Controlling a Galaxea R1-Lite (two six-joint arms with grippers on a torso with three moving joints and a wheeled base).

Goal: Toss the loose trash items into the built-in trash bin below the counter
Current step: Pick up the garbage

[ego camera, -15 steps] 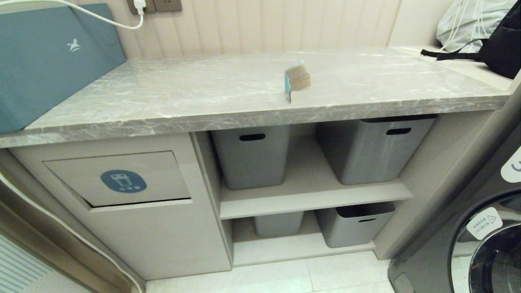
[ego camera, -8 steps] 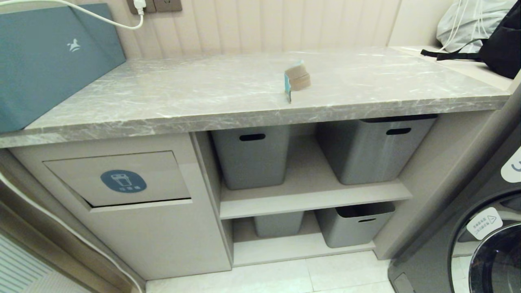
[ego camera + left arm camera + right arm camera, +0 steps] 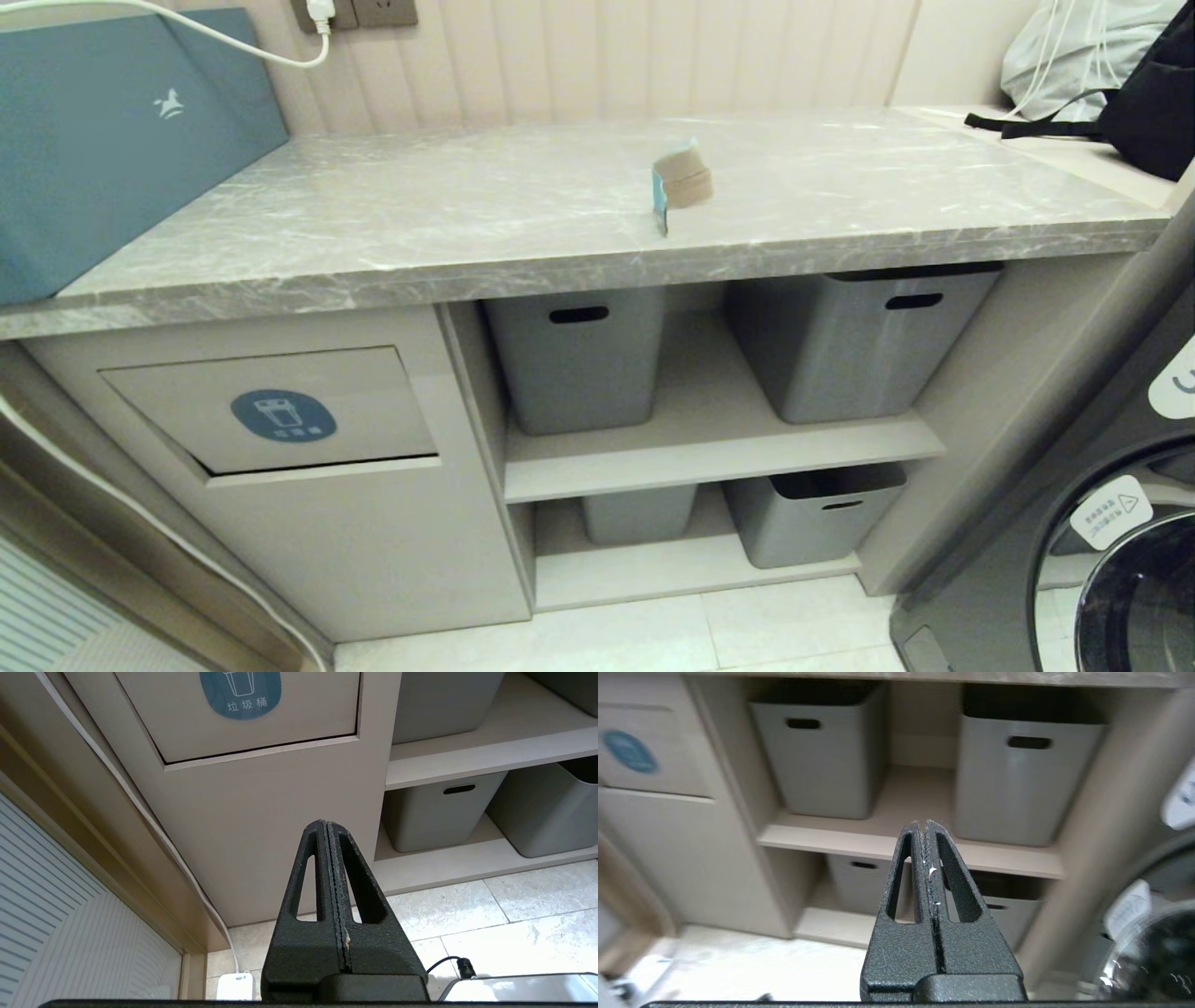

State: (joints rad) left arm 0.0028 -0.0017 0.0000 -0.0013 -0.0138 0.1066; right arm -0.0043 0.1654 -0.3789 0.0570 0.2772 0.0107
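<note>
Cardboard scraps [image 3: 681,185] sit bunched on the counter [image 3: 392,224], near its front edge, brown faces up, a turquoise edge showing at the side. Count unclear; they overlap. Likely light, stiff, easily creased, prone to sliding on the polished slab; best pinched across a raised edge. Built-in trash bin [image 3: 271,411] below, flap closed. Left gripper [image 3: 331,828] hangs low before the cabinet, fingers pressed together, empty. Right gripper [image 3: 923,828] faces the grey bins [image 3: 822,756], likewise closed, empty.
</note>
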